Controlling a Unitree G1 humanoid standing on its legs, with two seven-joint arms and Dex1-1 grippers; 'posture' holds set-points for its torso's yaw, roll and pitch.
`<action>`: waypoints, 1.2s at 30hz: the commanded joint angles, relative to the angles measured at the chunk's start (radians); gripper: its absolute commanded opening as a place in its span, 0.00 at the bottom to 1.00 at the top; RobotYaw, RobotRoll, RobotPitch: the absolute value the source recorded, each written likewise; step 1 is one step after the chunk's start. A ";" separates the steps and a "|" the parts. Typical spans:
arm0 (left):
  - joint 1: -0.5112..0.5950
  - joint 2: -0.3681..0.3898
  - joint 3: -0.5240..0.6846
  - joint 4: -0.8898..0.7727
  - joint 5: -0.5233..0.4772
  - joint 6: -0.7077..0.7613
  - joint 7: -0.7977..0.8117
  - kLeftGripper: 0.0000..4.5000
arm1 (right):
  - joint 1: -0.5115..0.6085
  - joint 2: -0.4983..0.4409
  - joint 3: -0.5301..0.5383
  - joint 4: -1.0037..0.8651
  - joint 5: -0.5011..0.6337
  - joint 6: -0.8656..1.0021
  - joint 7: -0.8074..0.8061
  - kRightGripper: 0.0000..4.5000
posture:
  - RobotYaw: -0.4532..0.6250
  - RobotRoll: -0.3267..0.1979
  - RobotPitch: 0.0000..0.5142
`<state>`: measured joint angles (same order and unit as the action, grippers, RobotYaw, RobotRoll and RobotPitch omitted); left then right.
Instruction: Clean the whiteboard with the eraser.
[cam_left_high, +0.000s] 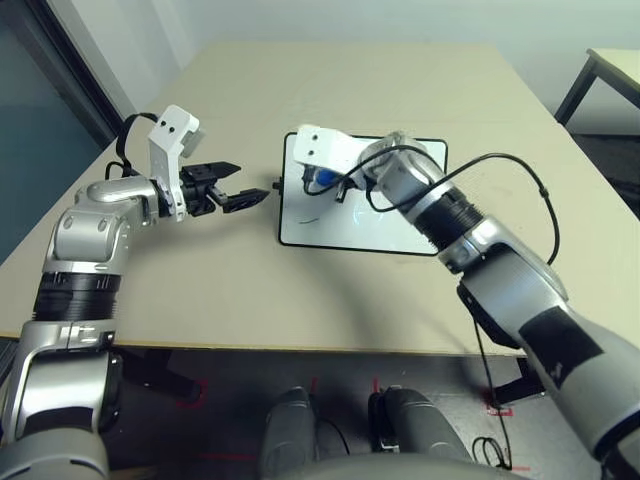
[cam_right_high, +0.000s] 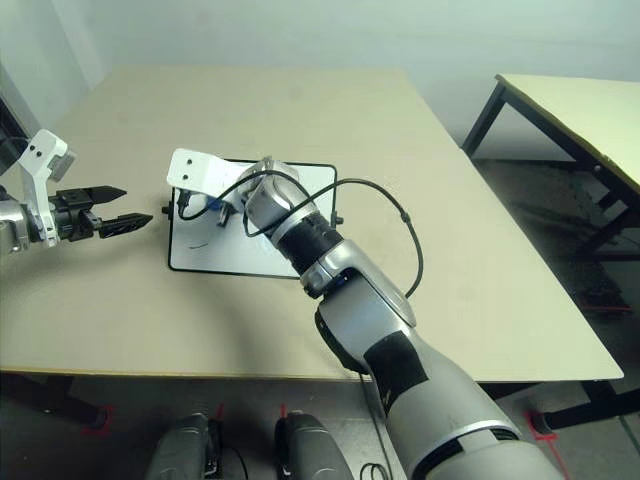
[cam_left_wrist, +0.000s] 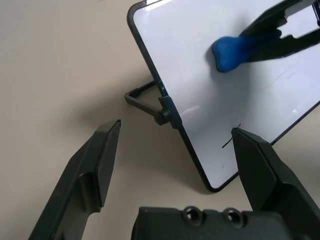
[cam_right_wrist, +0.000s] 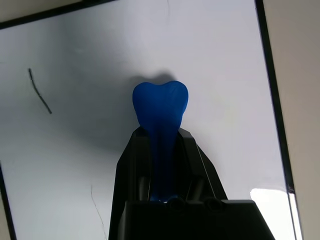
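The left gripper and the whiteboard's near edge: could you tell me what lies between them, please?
In the left eye view, bare table and the board's small black side knob lie between the open left gripper and the whiteboard.

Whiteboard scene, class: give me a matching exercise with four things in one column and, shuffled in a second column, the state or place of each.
Things:
1. whiteboard
2. eraser
3. left gripper
4. right gripper

States or places:
A. open, beside the board's edge
B. shut on the blue eraser
C. propped up on the table, a few pen marks on it
D. pressed against the white surface

Pairs: 1-C, 2-D, 3-A, 4-B
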<state>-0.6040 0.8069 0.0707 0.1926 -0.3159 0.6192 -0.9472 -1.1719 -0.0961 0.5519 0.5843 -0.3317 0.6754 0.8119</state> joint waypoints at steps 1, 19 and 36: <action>0.009 0.003 0.001 -0.011 0.001 0.002 0.000 1.00 | 0.112 -0.032 0.092 -0.127 -0.023 0.104 0.076 0.13 | 0.44 0.62 0.14; 0.066 0.048 -0.025 -0.056 -0.002 0.085 -0.043 1.00 | 0.068 0.018 0.061 -0.070 0.001 0.060 0.026 0.13 | 0.45 0.62 0.17; 0.122 0.059 0.020 -0.135 -0.033 0.132 -0.007 1.00 | 0.129 0.019 0.144 -0.116 -0.026 0.058 0.060 0.13 | 0.47 0.62 0.20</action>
<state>-0.4936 0.8553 0.0805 0.0778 -0.3450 0.7402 -0.9571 -1.0124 -0.0772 0.7392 0.3826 -0.3501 0.7418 0.9360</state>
